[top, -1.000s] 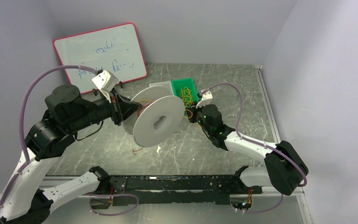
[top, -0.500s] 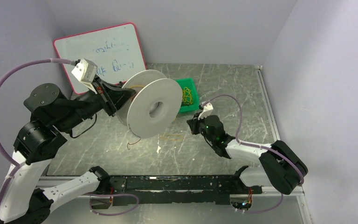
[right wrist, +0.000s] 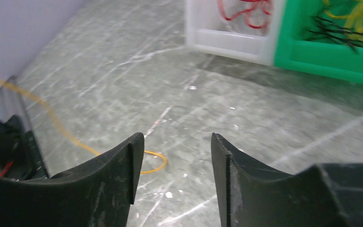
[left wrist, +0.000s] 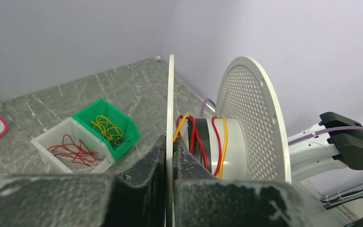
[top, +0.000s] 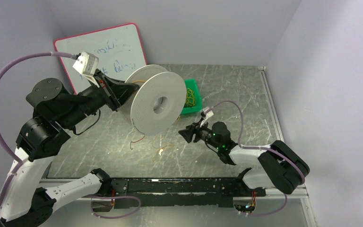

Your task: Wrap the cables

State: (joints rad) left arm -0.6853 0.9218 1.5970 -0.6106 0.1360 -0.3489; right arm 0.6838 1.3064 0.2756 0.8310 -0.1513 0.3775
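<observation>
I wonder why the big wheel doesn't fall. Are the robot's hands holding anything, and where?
The left gripper pinches the spool by the edge of one flange. The right gripper is open and holds nothing.

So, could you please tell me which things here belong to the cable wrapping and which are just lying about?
Job: spool in the left claw; cables wound on it; loose yellow cable on the table; white bin of red cables; green bin of yellow cables.
Lying about: whiteboard.

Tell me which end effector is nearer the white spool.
Left. The left end effector clamps the white spool by its flange; the right end effector hovers apart, low over the table.
</observation>
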